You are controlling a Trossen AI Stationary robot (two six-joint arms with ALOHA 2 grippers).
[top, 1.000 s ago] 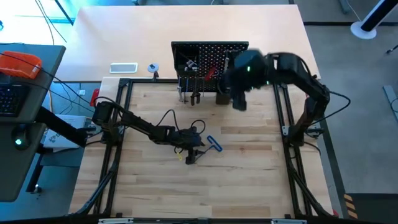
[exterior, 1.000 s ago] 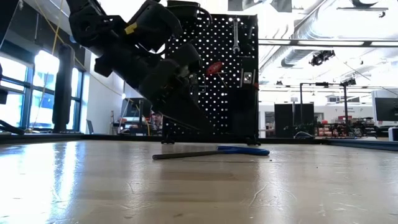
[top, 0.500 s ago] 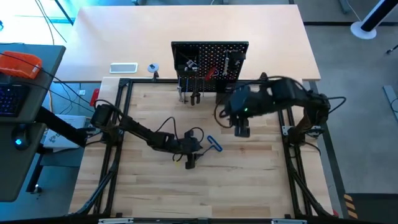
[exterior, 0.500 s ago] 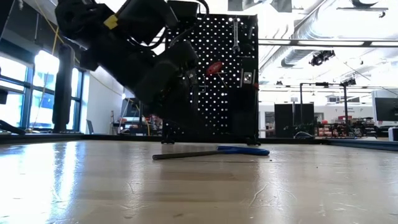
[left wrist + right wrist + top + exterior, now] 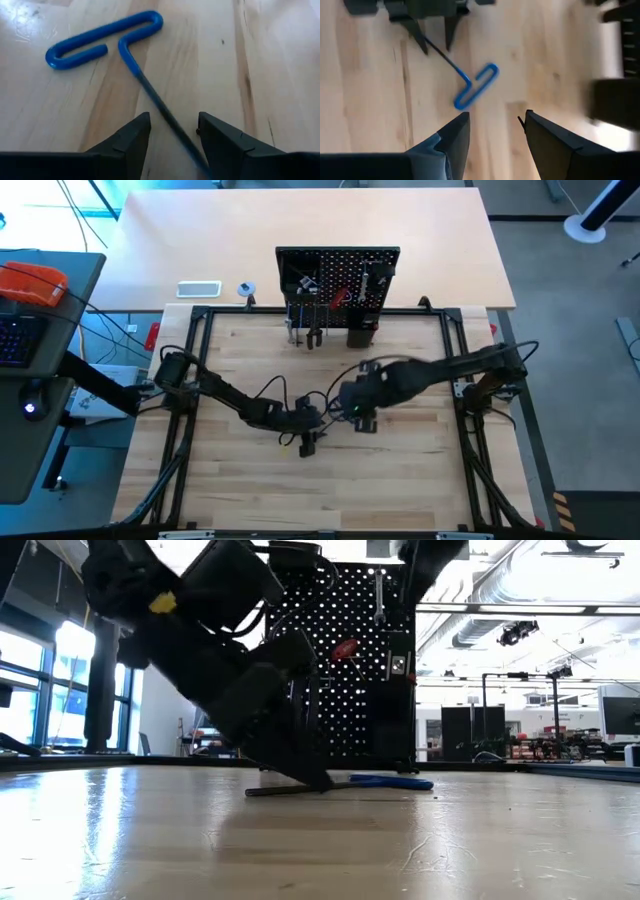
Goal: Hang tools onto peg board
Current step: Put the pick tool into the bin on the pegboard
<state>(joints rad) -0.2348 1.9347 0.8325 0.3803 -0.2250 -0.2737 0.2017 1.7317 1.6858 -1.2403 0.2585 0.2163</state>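
Observation:
The blue-handled T hex key (image 5: 105,37) lies flat on the wooden table, its dark shaft (image 5: 155,102) running back between the two fingers of my left gripper (image 5: 172,120). That gripper is open, slants down, and has its tips at the table (image 5: 320,783). My right gripper (image 5: 492,132) hangs open above the key's blue handle (image 5: 477,85) with nothing between its fingers. At the far side the peg board (image 5: 350,670) stands upright. A red-handled screwdriver (image 5: 345,648) and a silver wrench (image 5: 379,595) hang on it. My left gripper stands with one finger on each side of the hex key's shaft (image 5: 172,125), partway along it, slanting down from the table's left. The key lies flat on the table. Whether a finger (image 5: 220,145) touches the shaft, I cannot tell.
A black metal frame (image 5: 200,340) borders the work area. Small black bins (image 5: 360,335) sit at the peg board's foot. A white flat object (image 5: 199,289) lies on the far table, left of the board. Bare wood lies toward the near edge (image 5: 330,490).
My right gripper has swung down from in front of the peg board toward the near left and now hangs over the hex key, still open. My left gripper has sunk toward the near edge until its tips reach the table by the shaft. The key has not moved.

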